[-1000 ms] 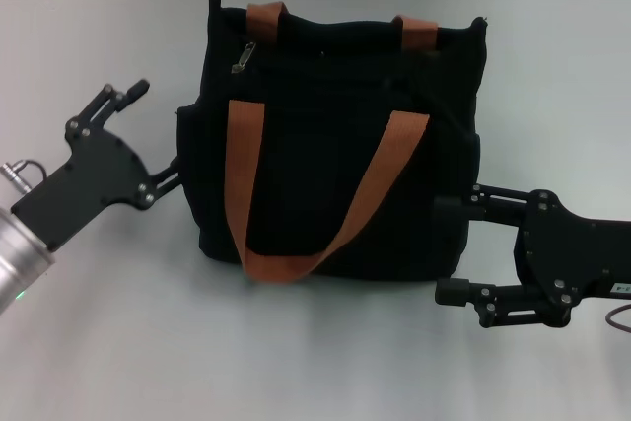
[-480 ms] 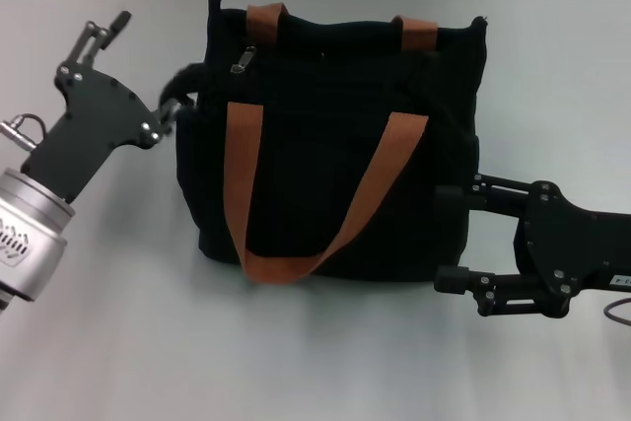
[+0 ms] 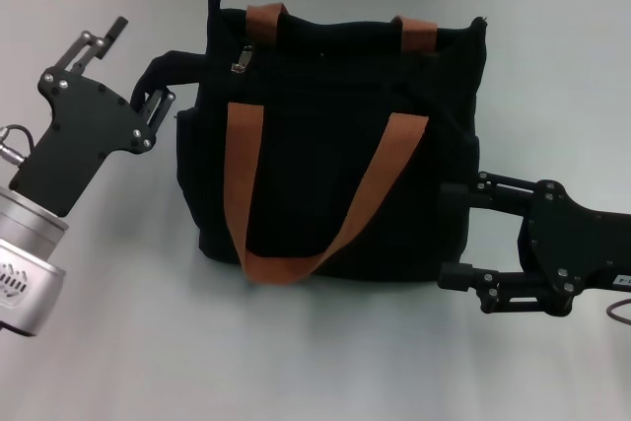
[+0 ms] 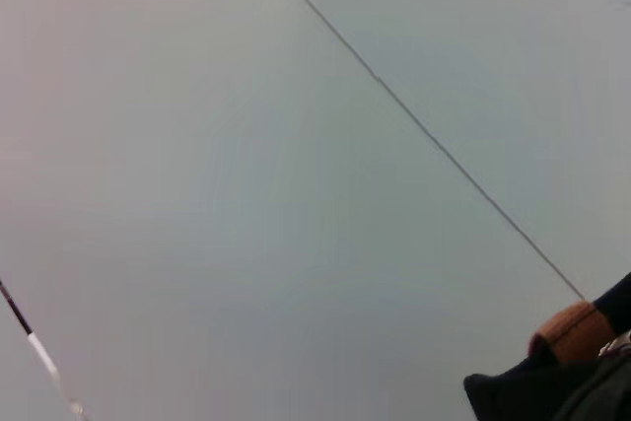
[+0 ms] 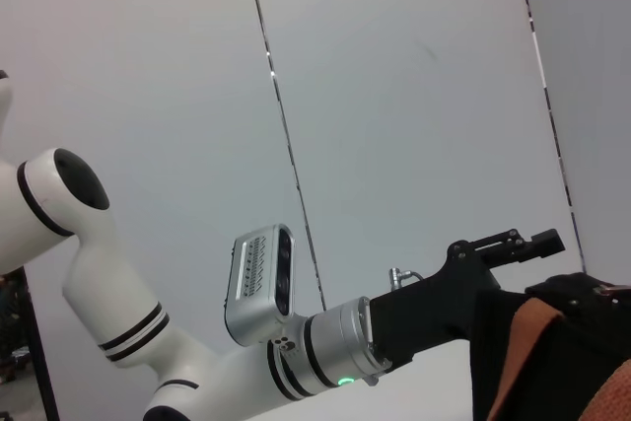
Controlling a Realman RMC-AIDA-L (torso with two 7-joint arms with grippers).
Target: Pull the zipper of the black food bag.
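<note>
Head view: the left gripper (image 3: 138, 71) has its claw spread wide by the black food bag (image 3: 335, 145), gripping nothing. It should close on the black strap at the bag's upper left side, then slide along slowly. The right gripper (image 3: 452, 234) is spread wide too, with one finger against the bag's side.

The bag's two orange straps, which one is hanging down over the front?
The long strap looping in a U across the black bag's front face. The other strap only shows as short stubs at the top back edge.

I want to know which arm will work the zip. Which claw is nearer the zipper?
Left. The left claw is beside the black food bag at its upper left corner, close to the zipper. The right claw is at the bag's lower right side, far from it.
</note>
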